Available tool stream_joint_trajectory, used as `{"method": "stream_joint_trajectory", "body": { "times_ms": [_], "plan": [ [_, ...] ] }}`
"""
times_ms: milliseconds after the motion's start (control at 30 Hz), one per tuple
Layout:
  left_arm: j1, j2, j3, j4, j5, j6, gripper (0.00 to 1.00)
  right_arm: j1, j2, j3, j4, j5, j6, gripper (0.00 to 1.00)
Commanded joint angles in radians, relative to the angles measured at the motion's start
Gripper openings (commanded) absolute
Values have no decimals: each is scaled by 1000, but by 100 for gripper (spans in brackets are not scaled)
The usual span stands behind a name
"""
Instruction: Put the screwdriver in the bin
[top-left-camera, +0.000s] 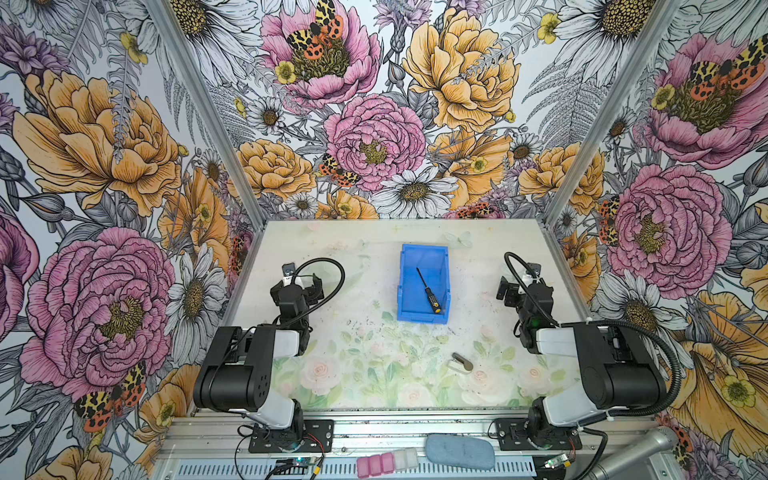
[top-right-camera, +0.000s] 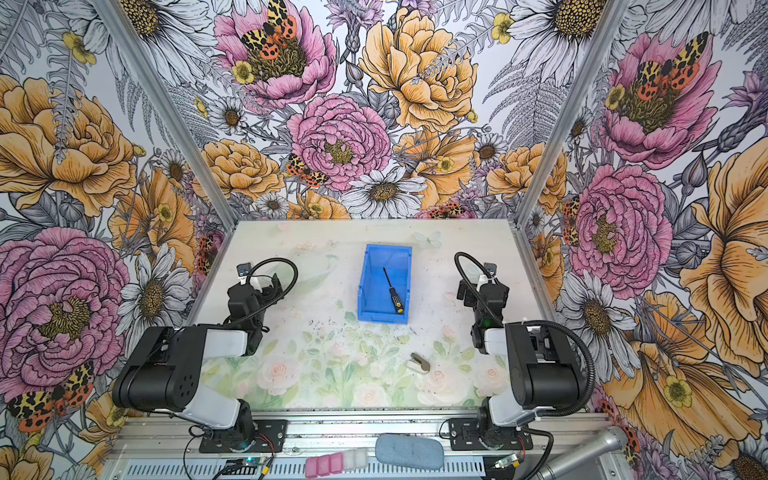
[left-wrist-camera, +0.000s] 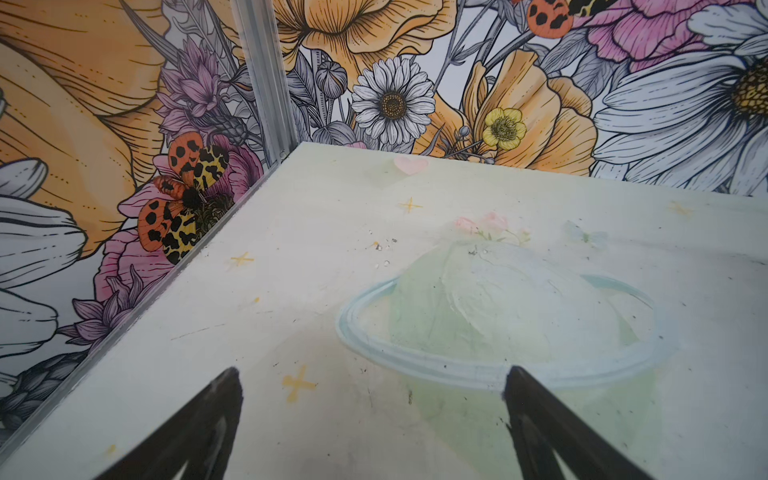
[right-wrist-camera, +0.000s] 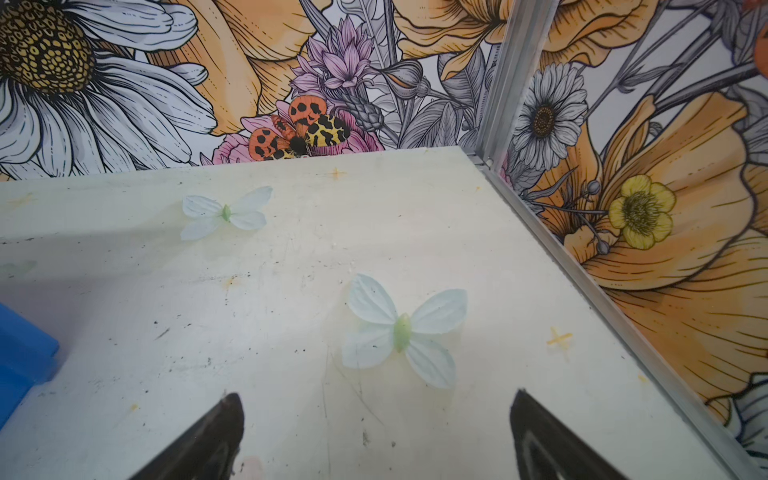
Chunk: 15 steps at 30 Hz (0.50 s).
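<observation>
A pale table (top-left-camera: 332, 257) printed with faint roses fills the floor of a booth walled in bold flower wallpaper. Two black and white robot arms sit folded at its near edge, one on each side, well apart from everything loose.

Toward the back middle stands the bin (top-left-camera: 422, 319), bright blue, rectangular, with its low lip facing the arms. The left claw (left-wrist-camera: 372, 372) hangs over bare table, its jaws spread wide and empty. The right claw (right-wrist-camera: 376, 395) is likewise wide and empty, with a blue corner, probably the bin, at the edge of its wrist view.

The screwdriver (top-left-camera: 427, 289) lies inside the bin in both top views, set diagonally, with the thin black shaft pointing to the back and the yellow-dotted handle near the front right corner. The task looks finished.

The tool appears light and rigid, and its round handle could roll. The handle, thicker than the shaft, would be the surest place to pinch.

A small grey-tan clip (top-left-camera: 461, 362) rests on the table nearer the arms.
</observation>
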Motion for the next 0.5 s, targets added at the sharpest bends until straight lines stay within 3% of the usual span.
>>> {"method": "stream_joint_trajectory", "body": {
  "times_ms": [0,467],
  "plan": [
    [-9,8,-18,89,23,26,99,11,8,-11,81,39,-15,99],
    [4,14,-18,105,68,22,99,18,6,-13,81,63,-13,100]
  ]
}}
